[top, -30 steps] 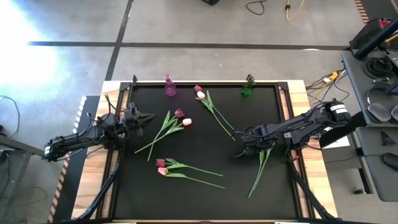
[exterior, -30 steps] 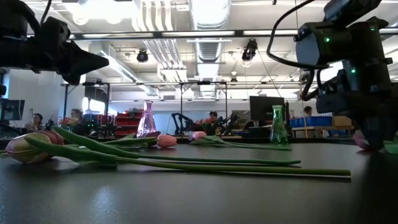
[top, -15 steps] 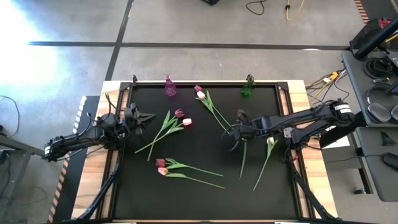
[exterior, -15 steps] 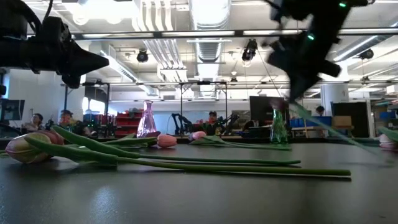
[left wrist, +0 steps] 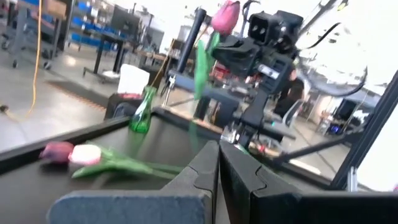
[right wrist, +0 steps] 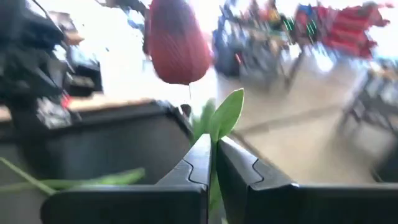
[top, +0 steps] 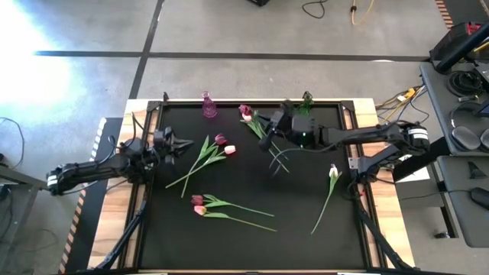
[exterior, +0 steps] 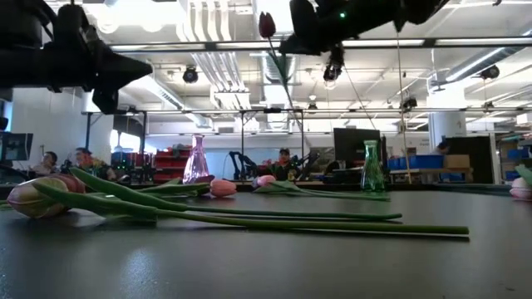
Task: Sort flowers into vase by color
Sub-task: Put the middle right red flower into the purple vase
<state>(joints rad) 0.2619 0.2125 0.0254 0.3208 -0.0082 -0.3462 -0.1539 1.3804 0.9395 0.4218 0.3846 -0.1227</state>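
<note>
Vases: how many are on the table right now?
2. A pink vase stands at the table's far edge, left of centre; a green vase stands at the far edge, right of centre, by the right gripper holding a maroon tulip.

blurred maroon tulip head (right wrist: 177, 46)

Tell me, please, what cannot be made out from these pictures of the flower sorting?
- Held tulip: its stem is hidden between the right gripper fingers, right wrist view.
- Pink vase: too small in the high view to see inside.
- Left gripper: its tips block the mat beyond, left wrist view.
</note>
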